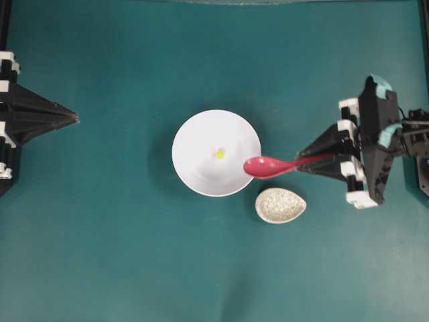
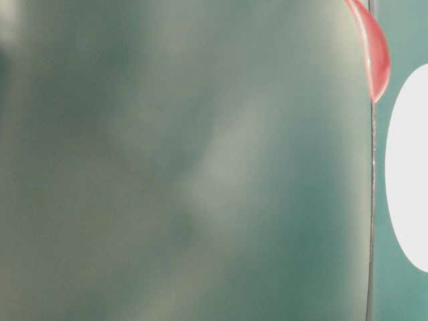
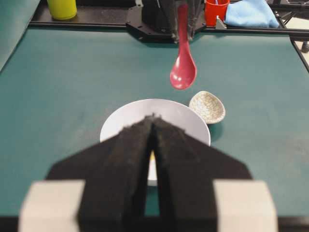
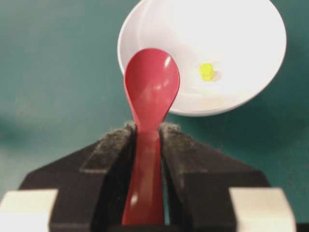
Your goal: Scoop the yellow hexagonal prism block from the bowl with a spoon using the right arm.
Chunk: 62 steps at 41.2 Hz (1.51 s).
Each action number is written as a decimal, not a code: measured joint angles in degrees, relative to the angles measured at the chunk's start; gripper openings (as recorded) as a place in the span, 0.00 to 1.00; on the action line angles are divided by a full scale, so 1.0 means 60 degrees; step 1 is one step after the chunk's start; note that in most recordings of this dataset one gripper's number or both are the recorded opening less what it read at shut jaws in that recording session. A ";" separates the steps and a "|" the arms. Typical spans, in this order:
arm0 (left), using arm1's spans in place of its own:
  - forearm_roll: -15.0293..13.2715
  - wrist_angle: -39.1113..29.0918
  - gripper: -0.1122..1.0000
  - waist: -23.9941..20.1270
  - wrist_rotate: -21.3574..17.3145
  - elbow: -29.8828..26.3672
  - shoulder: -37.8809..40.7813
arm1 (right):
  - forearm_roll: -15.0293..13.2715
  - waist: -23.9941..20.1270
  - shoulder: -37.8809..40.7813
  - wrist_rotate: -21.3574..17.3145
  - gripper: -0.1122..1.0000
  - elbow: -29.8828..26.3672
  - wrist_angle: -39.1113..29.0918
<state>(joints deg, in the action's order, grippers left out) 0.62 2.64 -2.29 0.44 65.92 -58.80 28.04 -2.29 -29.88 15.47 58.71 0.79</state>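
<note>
The white bowl [image 1: 216, 152] sits mid-table with the tiny yellow hexagonal prism block [image 1: 220, 153] near its centre; the block [image 4: 206, 71] also shows in the right wrist view. My right gripper [image 1: 301, 163] is shut on the handle of the pink-red spoon [image 1: 267, 166], whose scoop hangs over the bowl's right rim, above it. In the right wrist view the spoon [image 4: 151, 87] points at the bowl [image 4: 241, 43], left of the block. My left gripper [image 1: 75, 118] rests at the far left, shut and empty, with its fingers [image 3: 130, 159] together.
A small speckled oval spoon rest [image 1: 280, 204] lies just below-right of the bowl. Beyond the table's far edge in the left wrist view stand a yellow cup [image 3: 62, 8], a red cup [image 3: 216, 10] and a blue cloth [image 3: 251, 13].
</note>
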 measured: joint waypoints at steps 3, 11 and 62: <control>0.0000 0.0000 0.11 0.0015 0.0000 0.0000 0.0000 | -0.0015 0.0190 0.0044 0.0015 0.33 -0.0176 -0.0293; 0.0000 -0.0015 0.11 0.0015 0.0000 0.0000 -0.0015 | -0.0352 0.0527 0.0088 0.0015 0.33 -0.0498 -0.0820; 0.0000 0.0000 0.11 0.0015 -0.0029 0.0000 -0.0044 | -0.1494 0.1655 0.3809 -0.0088 0.33 -0.4292 -0.5449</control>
<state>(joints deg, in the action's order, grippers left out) 0.62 2.64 -2.20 0.26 65.92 -59.06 19.07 7.65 -7.03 14.94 32.96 -31.90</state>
